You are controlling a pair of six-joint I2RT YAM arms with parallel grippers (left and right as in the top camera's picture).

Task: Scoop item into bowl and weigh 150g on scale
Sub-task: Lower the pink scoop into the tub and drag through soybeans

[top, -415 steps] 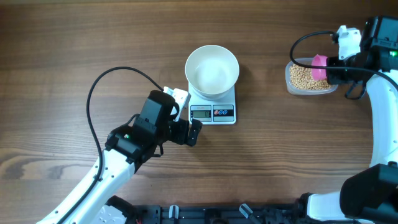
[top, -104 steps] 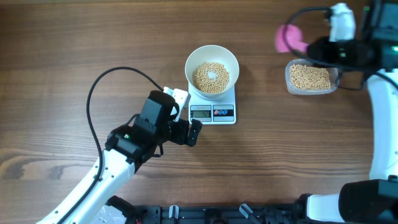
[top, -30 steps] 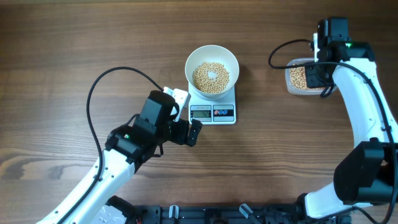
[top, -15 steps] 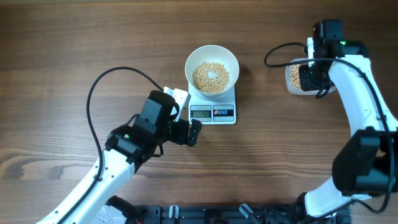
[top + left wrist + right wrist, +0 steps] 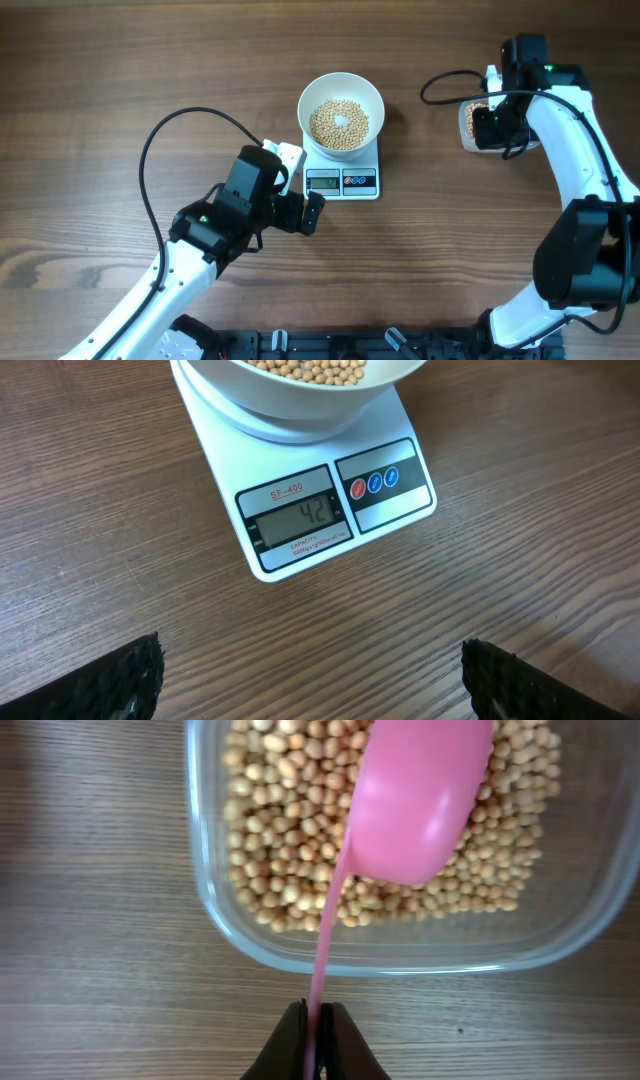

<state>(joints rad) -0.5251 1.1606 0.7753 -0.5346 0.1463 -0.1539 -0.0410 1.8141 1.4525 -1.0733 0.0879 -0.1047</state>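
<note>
The white bowl [image 5: 341,92] stands on the scale [image 5: 343,181] and holds a layer of tan beans [image 5: 340,123]. The scale's display [image 5: 300,515] reads 42. My left gripper [image 5: 315,685] is open and empty over bare table just in front of the scale, its dark fingertips [image 5: 130,675] far apart. My right gripper [image 5: 318,1040] is shut on the thin handle of a pink scoop [image 5: 415,805]. The scoop's head lies over the beans [image 5: 270,820] in the clear tub [image 5: 400,958]. In the overhead view the right arm [image 5: 560,130] covers most of the tub [image 5: 467,125].
The left arm's black cable [image 5: 160,140] loops over the table left of the scale. The right arm's cable [image 5: 440,85] arcs between bowl and tub. The tub sits near the table's right side, some way from the scale.
The right wrist has shifted a little left over the tub with the scoop. The left arm, bowl and scale have not moved. Far earlier the bowl was empty.
</note>
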